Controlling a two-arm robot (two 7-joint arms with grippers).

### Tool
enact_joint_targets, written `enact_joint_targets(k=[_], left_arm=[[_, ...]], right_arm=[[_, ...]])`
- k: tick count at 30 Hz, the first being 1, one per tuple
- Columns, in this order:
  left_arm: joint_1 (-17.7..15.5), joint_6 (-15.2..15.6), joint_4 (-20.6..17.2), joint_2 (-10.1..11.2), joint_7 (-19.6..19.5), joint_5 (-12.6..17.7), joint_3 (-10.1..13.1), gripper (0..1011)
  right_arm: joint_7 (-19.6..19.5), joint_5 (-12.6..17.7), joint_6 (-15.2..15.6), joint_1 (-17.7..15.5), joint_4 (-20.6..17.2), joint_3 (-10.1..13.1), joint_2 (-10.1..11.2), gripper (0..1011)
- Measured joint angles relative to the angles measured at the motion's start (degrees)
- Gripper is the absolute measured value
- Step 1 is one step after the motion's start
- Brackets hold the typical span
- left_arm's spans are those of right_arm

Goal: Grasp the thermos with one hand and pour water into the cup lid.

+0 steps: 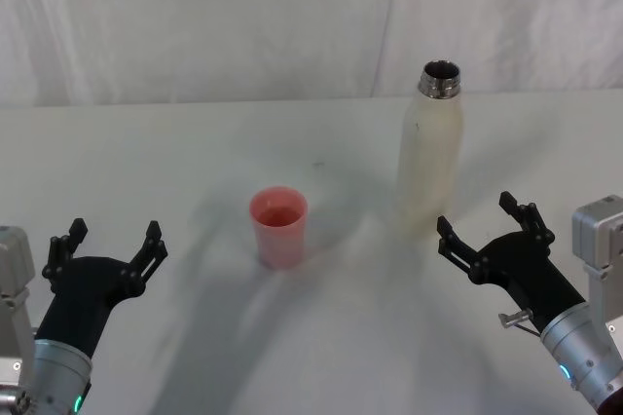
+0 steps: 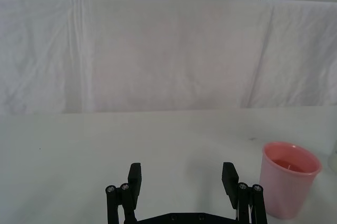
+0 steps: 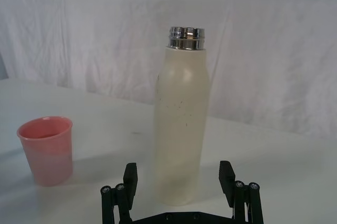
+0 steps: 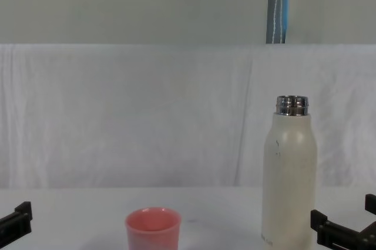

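The bottle [image 1: 429,152] stands upright on the white table [image 1: 195,142], right of centre, its steel neck uncapped. The pink cup [image 1: 279,227] stands upright to its left and nearer the robot, well apart from it. The right gripper [image 1: 490,227] sits just in front of the bottle's base, jaws spread wide and holding nothing (the wrist view shows the bottle between the fingertips [image 3: 130,173] but farther off). The left gripper [image 1: 109,245] rests low at the near left, jaws likewise wide and empty.
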Motion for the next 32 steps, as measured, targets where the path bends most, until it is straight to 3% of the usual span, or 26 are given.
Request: enact_joint_targets(k=[32], left_arm=[[0.00, 0.00, 0.00, 0.00, 0.00, 0.00, 0.00, 1001]], right_arm=[[0.00, 0.00, 0.00, 0.00, 0.00, 0.00, 0.00, 1001]])
